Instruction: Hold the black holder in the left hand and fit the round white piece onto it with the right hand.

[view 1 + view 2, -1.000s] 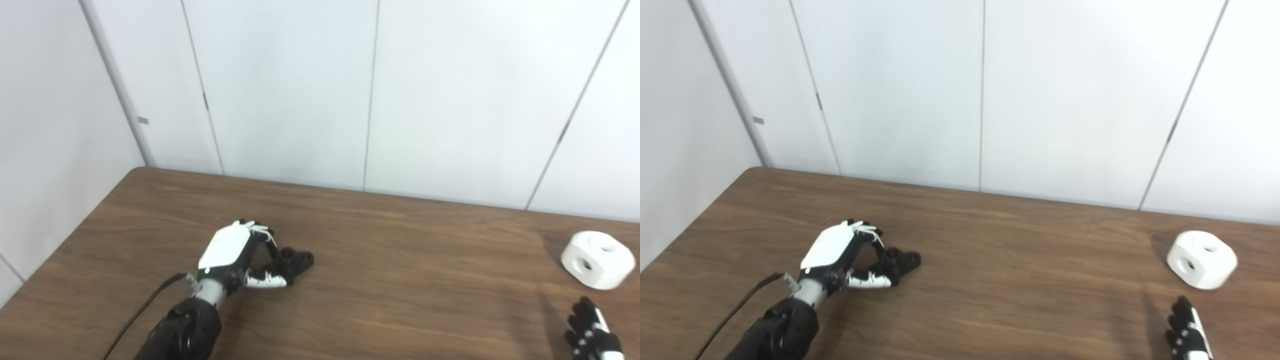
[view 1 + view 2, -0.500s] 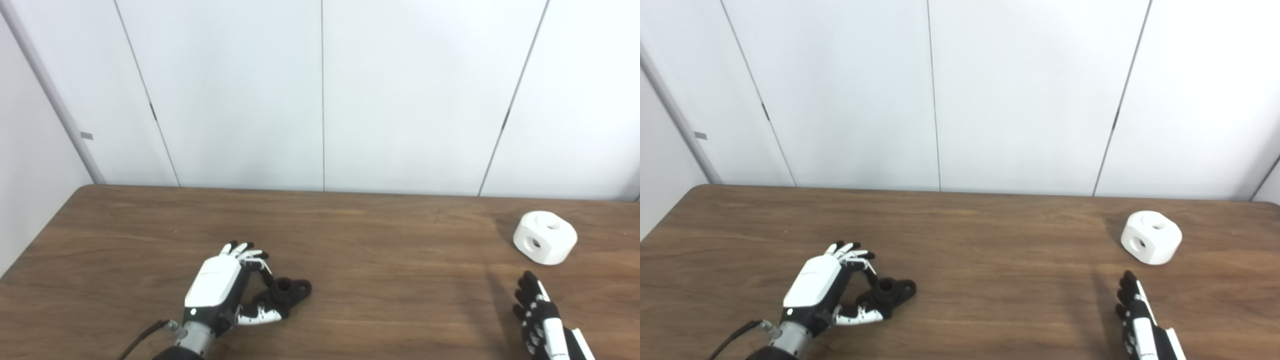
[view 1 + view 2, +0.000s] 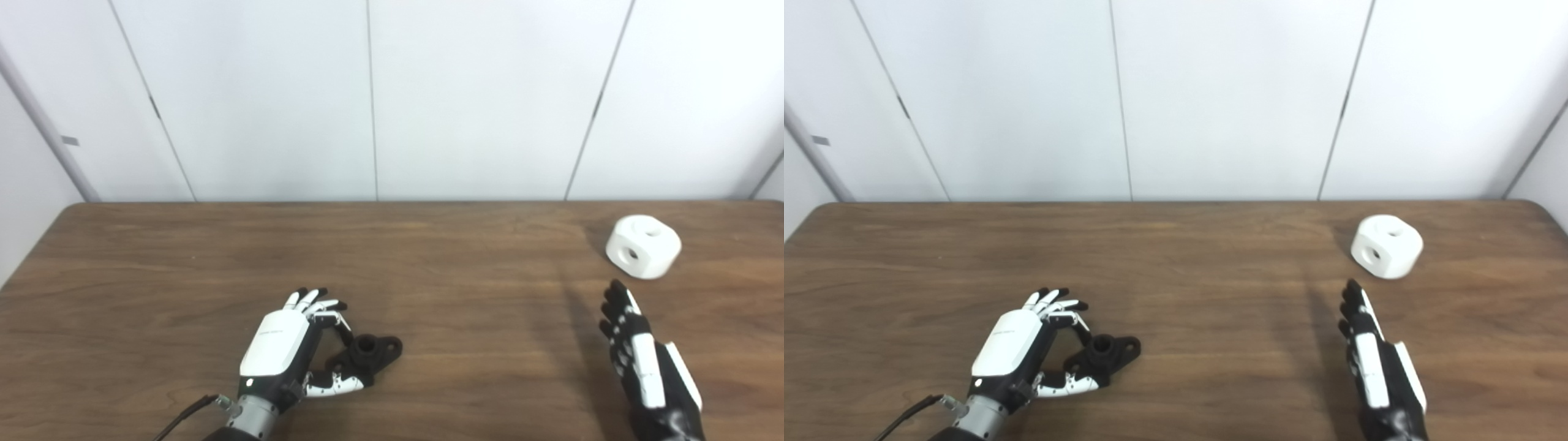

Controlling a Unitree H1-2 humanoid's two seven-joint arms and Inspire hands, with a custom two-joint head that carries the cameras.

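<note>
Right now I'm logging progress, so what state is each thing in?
Black holder: lying on the table, not lifted.
Left robot hand: fingers curled around the holder's near end.
White piece: resting on the table, untouched.
Right robot hand: open, short of the white piece.

Left hand [image 3: 285, 349] hides part of the black holder [image 3: 370, 351]

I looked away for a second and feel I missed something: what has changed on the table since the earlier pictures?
Mostly the camera swung, so everything shifted in the picture. The right hand is still just short of the round white piece, fingers straight, not touching it. The left hand stays curled around the black holder, which still lies on the table; the white piece has not moved.
</note>
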